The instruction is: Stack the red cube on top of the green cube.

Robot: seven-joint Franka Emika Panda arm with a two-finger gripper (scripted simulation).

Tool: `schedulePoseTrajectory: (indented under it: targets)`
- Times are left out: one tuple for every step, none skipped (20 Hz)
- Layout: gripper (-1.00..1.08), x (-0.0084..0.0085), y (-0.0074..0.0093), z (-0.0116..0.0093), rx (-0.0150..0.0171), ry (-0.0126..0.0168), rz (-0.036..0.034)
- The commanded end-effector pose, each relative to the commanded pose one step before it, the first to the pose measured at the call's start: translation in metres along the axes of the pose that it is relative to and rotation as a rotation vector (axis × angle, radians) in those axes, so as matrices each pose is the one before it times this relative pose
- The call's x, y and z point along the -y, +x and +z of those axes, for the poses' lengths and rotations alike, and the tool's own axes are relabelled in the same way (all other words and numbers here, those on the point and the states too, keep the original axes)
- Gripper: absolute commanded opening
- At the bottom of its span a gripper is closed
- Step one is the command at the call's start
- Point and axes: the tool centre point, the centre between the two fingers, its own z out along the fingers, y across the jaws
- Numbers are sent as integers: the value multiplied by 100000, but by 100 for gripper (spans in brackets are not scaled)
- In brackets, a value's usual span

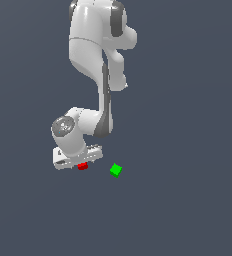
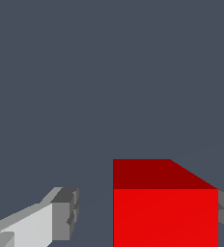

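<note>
A flat, plain slate-grey surface fills the whole scene. On the exterior view's left, the gripper hangs low over the red cube, half hiding it; the wrist view shows its fingers spread, one pad touching the cube, the other apart. The green cube sits near, to the right.

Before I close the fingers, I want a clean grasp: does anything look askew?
Yes: in the wrist view the red cube sits off-centre between the open fingers, almost against one and clear of the other.
</note>
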Motion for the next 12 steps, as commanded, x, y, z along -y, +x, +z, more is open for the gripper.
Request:
schedulePoseTrajectory:
  targets:
    - [100,-67,116,21,-171,-104,-11]
    - [-100,0,0,0,0,0,0]
    - [-100,0,0,0,0,0,0]
    - [-100,0,0,0,0,0,0]
    - [-100,0,0,0,0,0,0]
    - [-100,0,0,0,0,0,0]
    - [-100,0,0,0,0,0,0]
    - [-100,0,0,0,0,0,0]
    - [-100,0,0,0,0,0,0]
    - [-100,0,0,0,0,0,0]
    - [-100,0,0,0,0,0,0]
    - [-100,-10,-29,11,42,7,24]
